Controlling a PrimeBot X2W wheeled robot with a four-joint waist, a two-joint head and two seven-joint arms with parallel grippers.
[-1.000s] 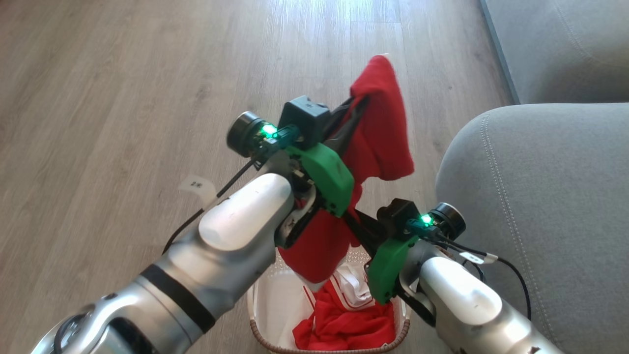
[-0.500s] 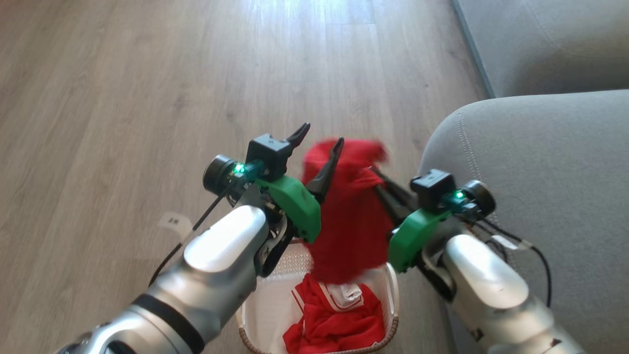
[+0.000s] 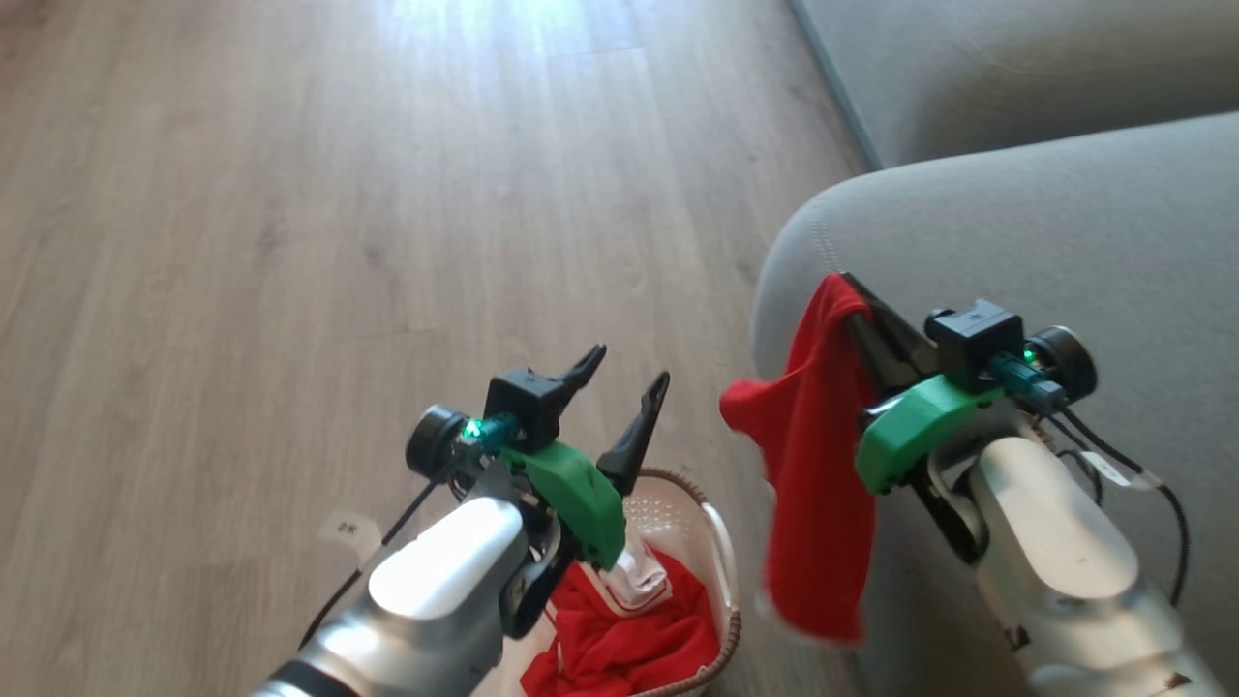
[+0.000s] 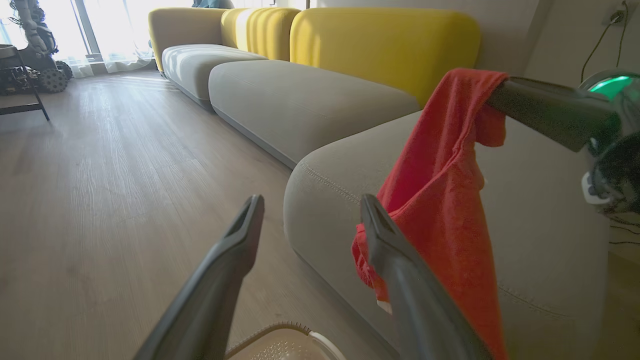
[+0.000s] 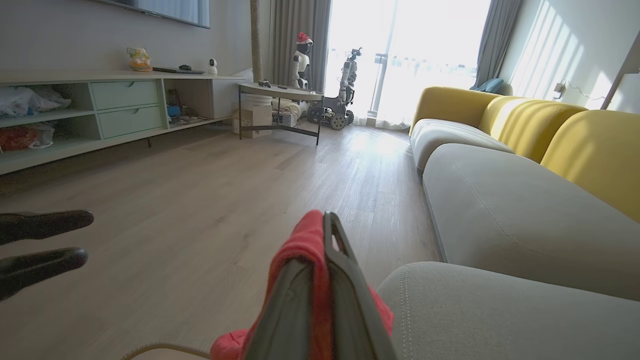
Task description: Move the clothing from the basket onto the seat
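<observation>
Beside stitched grey seat point(image 3: 1016, 223), right claw point(image 3: 852, 290) clamped on limp red garment point(image 3: 813, 484), left claw point(image 3: 631, 364) apart.

Red clothing point(image 3: 813, 503), grey seat point(image 3: 1065, 223), white brown-rimmed basket point(image 3: 678, 505)

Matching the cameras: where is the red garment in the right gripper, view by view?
Head view: red garment right of centre, hanging from the right gripper.
Left wrist view: red garment right of centre, before the seat.
Right wrist view: red garment bottom centre, between the fingers.
Shared landmark: the grey seat's rounded corner.
</observation>
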